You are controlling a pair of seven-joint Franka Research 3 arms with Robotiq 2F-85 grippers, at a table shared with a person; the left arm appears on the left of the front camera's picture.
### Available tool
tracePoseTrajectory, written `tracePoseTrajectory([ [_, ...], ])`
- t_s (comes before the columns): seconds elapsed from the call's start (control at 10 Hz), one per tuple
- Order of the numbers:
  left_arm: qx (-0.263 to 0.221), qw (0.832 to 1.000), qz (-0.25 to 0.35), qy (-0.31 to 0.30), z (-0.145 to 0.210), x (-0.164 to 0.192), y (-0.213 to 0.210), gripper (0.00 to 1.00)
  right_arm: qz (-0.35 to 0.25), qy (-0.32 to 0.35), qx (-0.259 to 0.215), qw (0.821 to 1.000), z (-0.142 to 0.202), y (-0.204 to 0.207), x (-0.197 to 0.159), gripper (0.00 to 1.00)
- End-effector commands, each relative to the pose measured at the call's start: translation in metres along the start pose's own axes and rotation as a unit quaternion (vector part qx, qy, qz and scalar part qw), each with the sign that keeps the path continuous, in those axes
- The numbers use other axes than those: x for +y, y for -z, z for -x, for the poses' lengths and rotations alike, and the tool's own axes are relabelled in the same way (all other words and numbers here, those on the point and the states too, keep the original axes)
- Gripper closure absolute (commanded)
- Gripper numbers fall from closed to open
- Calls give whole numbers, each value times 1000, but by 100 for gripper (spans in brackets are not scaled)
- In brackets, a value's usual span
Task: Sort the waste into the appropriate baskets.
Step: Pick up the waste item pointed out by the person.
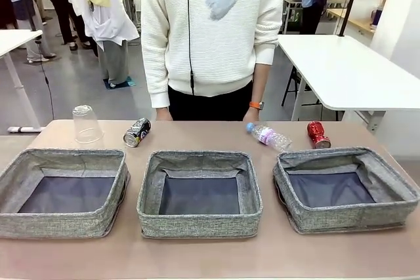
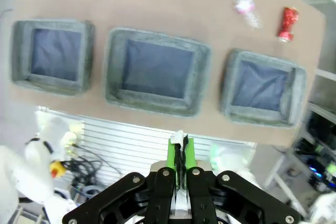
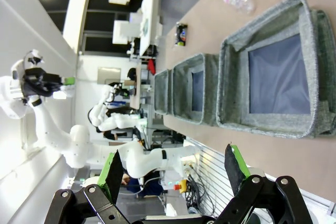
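While the plastic cup (image 1: 86, 124), black-silver can (image 1: 136, 132), bottle (image 1: 269, 136) and red can (image 1: 318, 134) lie on the tabletop (image 1: 197, 132) at twelve o'clock beyond the baskets (image 1: 199, 224), the released right hand (image 3: 173, 166) would best clear the rim of the right basket (image 1: 348, 218) toward the red can, while the left hand (image 2: 179, 145) hangs clenched.

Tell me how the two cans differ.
Colour: the red can is bright red; the black-silver can is black with silver. Place: the red can lies behind the right basket, by the bottle; the black-silver can lies by the upside-down cup. Both lie on their sides on the table.
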State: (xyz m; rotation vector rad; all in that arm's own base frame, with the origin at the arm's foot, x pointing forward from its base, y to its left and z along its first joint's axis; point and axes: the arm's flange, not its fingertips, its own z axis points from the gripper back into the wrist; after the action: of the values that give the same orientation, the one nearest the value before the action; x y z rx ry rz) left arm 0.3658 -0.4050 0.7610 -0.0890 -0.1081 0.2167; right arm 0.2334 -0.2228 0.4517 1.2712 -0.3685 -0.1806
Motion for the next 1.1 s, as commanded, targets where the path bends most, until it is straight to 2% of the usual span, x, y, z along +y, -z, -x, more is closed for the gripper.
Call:
tracePoseTrajectory([
  [0.0,-31,991,-124,38,5,11,14,95,-9,-13,-4,1000,-2,2,1,0],
  [0.1,-74,983,-170,0,3,13,19,95,-9,-13,-4,1000,-2,2,1,0],
  [0.2,-7,998,-58,14,2,8,14,95,-9,-13,-4,1000,-2,2,1,0],
  [1.0,-7,998,-58,14,2,8,14,95,-9,-13,-4,1000,-2,2,1,0],
])
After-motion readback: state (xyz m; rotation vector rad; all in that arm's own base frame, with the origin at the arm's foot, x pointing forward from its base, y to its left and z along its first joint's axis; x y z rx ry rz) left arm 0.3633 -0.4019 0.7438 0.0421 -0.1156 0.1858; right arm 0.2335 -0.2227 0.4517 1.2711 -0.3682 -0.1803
